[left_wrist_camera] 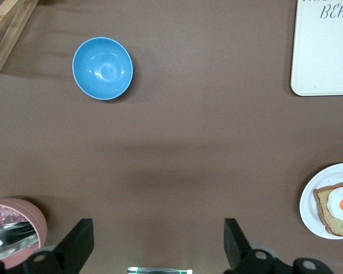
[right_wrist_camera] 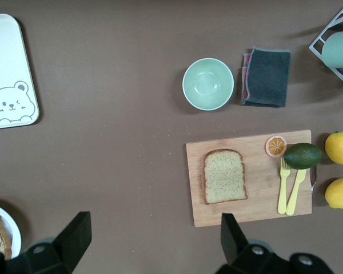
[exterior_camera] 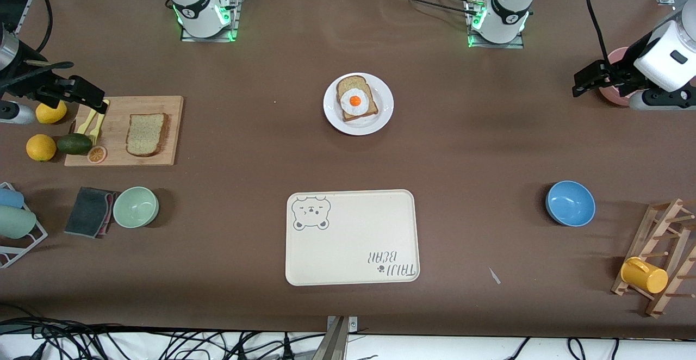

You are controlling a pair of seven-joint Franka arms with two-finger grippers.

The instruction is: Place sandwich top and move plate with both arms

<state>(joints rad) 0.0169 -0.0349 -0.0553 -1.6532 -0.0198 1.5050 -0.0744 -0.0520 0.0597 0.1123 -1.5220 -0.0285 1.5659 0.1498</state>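
White jointed arms (exterior_camera: 508, 1), black cables, green-lit bases, black claws (exterior_camera: 590, 80).

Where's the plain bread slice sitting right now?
The plain bread slice lies flat on the wooden cutting board toward the right arm's end of the table, beside the yellow forks and orange slice.

Tray (exterior_camera: 352, 237): lying flat on the tabletop (exterior_camera: 478, 148), bear drawing at one corner.
Blue bowl (exterior_camera: 570, 203): sitting upright toward the left arm's end.
Rack (exterior_camera: 660, 256): standing at that end, carrying a yellow mug (exterior_camera: 644, 275).
Green bowl (exterior_camera: 135, 206): sitting just beside a grey cloth (exterior_camera: 89, 211).
Board (exterior_camera: 111, 131): carrying yellow forks (exterior_camera: 91, 122), an orange slice (exterior_camera: 97, 154), an avocado (exterior_camera: 74, 143) overlapping its edge.
Lemons (exterior_camera: 41, 147): lying beside the board.
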